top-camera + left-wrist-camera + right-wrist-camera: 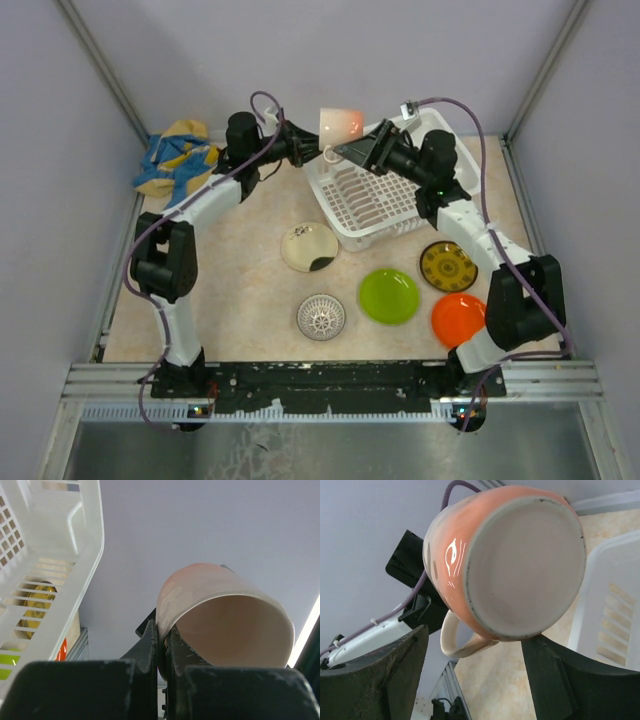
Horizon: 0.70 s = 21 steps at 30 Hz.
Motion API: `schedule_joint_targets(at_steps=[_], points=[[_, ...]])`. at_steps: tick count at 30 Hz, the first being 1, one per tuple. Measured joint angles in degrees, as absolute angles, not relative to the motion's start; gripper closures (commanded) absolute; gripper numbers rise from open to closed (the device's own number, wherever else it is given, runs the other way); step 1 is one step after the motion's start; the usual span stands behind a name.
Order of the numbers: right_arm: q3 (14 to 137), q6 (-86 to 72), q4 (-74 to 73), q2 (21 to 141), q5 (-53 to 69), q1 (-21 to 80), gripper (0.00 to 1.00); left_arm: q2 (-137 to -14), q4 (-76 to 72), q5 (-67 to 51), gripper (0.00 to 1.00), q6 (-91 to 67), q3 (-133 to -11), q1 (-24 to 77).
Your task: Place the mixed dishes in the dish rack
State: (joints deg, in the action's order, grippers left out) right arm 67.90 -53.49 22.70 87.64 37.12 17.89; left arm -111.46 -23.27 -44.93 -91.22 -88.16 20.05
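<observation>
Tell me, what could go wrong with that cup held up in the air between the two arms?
1. The left gripper pinches only the thin rim wall of the tilted pink cup. The cup might pivot or slip out.
2. The right gripper is open, its fingers on either side of the cup's base. If the left lets go before the right closes, the cup would likely drop onto the dish rack below.

dish rack point(620, 560) cut by left edge, pink cup point(210, 595) handle hidden in left wrist view

One cup point(341, 123), one bowl point(321, 316), four plates point(309, 247) point(389, 296) point(447, 266) point(459, 318), one rack point(360, 205), one cloth point(178, 158).
</observation>
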Motion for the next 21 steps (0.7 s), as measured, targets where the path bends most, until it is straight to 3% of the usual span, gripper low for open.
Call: schedule_joint_targets(at_steps=[9, 21], points=[[67.4, -60.7, 33.8, 91.4, 36.0, 17.9, 0.37, -111.8, -27.1, -43.2, 1.00, -93.2, -88.2, 20.3], [67.5, -70.0, 40.8, 97.3, 39.4, 18.0, 0.42, -113.2, -25.2, -43.7, 1.00, -87.0, -90.3, 20.6]])
